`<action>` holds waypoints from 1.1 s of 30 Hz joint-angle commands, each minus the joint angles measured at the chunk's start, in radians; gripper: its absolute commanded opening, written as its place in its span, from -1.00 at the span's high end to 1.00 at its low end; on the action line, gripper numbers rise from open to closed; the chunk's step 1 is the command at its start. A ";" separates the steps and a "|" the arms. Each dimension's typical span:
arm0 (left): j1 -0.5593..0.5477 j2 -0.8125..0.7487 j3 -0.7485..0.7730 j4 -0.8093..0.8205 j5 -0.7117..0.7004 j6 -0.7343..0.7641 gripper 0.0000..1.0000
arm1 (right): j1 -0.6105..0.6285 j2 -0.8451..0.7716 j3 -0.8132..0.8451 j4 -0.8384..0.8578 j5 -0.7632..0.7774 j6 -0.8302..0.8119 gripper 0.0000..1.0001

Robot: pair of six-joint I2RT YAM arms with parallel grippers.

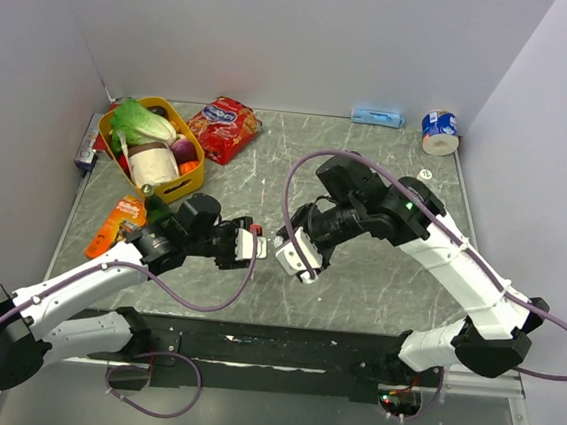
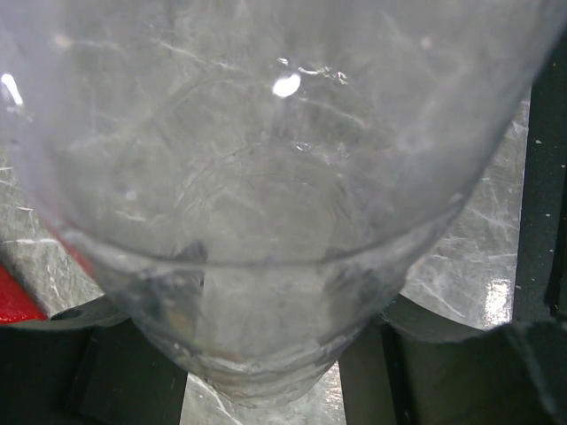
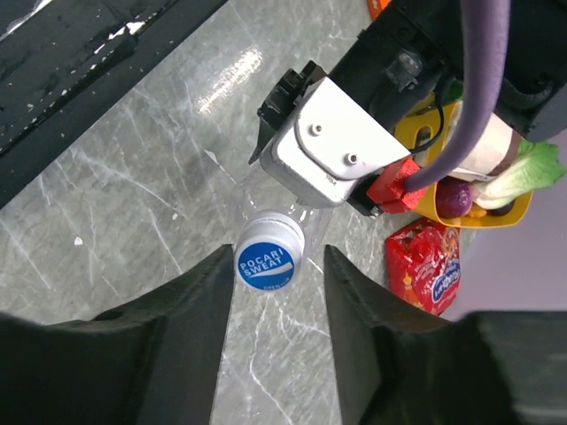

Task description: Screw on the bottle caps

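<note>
Between the right gripper's (image 3: 276, 255) parted jaws sits the blue cap (image 3: 268, 253), untouched, with narrow gaps either side; the left gripper (image 2: 275, 359) clamps the clear bottle (image 2: 266, 177).

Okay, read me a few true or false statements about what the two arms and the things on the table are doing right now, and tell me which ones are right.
1. The left gripper grips a clear bottle. True.
2. A blue cap sits on the bottle's neck. True.
3. The yellow basket is empty. False: it holds vegetables.
4. The right gripper hangs over the yellow basket. False: its open fingers flank the blue cap.
</note>
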 commanded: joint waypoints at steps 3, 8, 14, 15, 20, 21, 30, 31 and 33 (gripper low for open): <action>0.003 0.000 0.049 0.027 0.030 0.013 0.98 | 0.009 0.006 -0.022 0.001 -0.026 -0.005 0.10; 0.009 -0.015 0.052 0.038 0.017 -0.020 0.98 | 0.007 0.006 -0.061 0.129 -0.003 0.156 0.52; 0.019 -0.083 -0.011 0.227 -0.091 -0.167 0.98 | -0.043 0.106 -0.001 0.260 0.088 0.586 0.75; 0.017 -0.095 -0.028 0.272 -0.126 -0.232 0.98 | -0.058 0.135 0.037 0.247 0.086 0.661 0.77; 0.014 -0.143 -0.102 0.490 -0.365 -0.345 0.98 | -0.244 0.380 0.309 0.113 -0.077 1.229 0.82; 0.002 -0.129 -0.103 0.525 -0.393 -0.352 0.98 | -0.270 0.411 0.326 0.093 -0.122 1.322 0.82; -0.008 0.009 -0.033 0.427 -0.582 -0.351 0.98 | -0.332 0.428 0.275 0.142 -0.207 1.614 0.30; -0.009 0.005 -0.049 0.411 -0.567 -0.345 0.98 | -0.345 0.430 0.366 0.144 -0.191 1.596 0.11; -0.008 -0.015 -0.066 0.384 -0.515 -0.334 0.98 | -0.379 0.445 0.462 0.150 -0.208 1.570 0.00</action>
